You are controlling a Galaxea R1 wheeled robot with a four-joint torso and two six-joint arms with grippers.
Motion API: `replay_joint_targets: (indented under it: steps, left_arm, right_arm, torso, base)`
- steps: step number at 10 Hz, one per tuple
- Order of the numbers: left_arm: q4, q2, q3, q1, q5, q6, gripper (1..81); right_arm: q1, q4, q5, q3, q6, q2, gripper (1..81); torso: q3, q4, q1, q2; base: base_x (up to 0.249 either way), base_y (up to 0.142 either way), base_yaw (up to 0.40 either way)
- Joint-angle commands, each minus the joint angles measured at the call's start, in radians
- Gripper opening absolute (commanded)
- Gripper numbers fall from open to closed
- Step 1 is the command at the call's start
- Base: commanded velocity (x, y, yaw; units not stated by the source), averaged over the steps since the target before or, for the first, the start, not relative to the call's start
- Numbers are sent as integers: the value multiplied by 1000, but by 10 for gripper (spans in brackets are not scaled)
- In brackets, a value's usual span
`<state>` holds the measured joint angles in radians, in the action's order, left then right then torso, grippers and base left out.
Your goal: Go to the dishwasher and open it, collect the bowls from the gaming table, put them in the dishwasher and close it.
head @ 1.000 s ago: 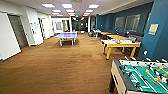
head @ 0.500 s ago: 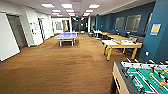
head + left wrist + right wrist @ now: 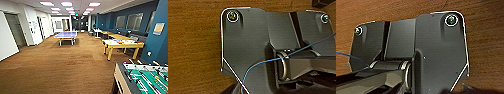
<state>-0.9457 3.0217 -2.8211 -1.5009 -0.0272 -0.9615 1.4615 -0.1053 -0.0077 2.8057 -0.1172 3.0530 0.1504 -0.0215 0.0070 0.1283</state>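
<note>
Foosball table (image 3: 142,77) larger, nearer than before — gripper states: cannot tell.

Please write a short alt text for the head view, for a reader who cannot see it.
A long room with brown carpet. On the right stands the gaming table with yellow legs; nearer, a table-football table with a green field. Farther back stands a blue table-tennis table, away from the dark blue wall.

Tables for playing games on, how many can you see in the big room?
3: the blue table-tennis table far ahead, the gaming table on the right, and the table-football table nearest. More tables behind may be hidden.
</note>
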Motion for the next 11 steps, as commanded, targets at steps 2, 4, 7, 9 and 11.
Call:
replay_joint_targets:
  steps: [2, 4, 7, 9, 11]
  left_arm:
    - [559, -1, -2, 60, 33, 526, 811]
    - [759, 2, 3, 60, 35, 735, 811]
    - [884, 2, 5, 57, 33, 851, 811]
    - [884, 4, 5, 57, 32, 851, 811]
    - [892, 7, 5, 58, 27, 851, 811]
  right_arm:
    - [-74, 4, -41, -2, -1, 2, 811]
    - [-74, 6, -41, -2, -1, 0, 811]
    - [-74, 4, -41, -2, -1, 0, 811]
    - [-74, 4, -41, -2, -1, 2, 811]
    - [-74, 4, -41, -2, -1, 2, 811]
  torso:
    - [0, 0, 1, 0]
    - [0, 0, 0, 0]
    - [0, 0, -2, 0]
    - [0, 0, -2, 0]
    - [0, 0, -2, 0]
  base:
    - [122, 0, 0]
    - [131, 0, 0]
    - [138, 0, 0]
    - [140, 0, 0]
    - [139, 0, 0]
